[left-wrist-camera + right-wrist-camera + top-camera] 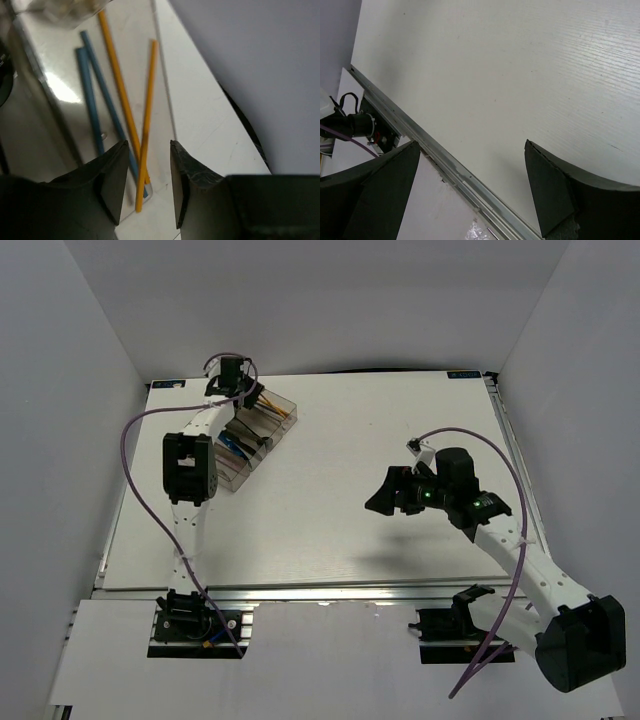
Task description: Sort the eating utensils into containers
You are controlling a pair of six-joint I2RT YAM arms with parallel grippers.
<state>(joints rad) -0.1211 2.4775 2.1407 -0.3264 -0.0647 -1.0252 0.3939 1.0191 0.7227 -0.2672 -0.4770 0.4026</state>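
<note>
Two orange chopsticks (148, 100) lay crossed in the clear tray (288, 425) at the upper left of the overhead view, with the left tool (147, 160) just above them, jaws narrowly apart and gripping nothing. One orange stick ended right between those jaws, so a careless closing or lift could snag it and flick it out; the right tool (471, 155) gaped wide and empty over the bench (520, 60).

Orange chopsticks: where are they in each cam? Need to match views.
Top external: thin orange chopsticks upper left, in the farthest compartment of the clear plastic organizer tray.
Left wrist: centre of frame, two crossing, beside blue sticks.
Right wrist: not in view.
Shared landmark: white tabletop.
</note>
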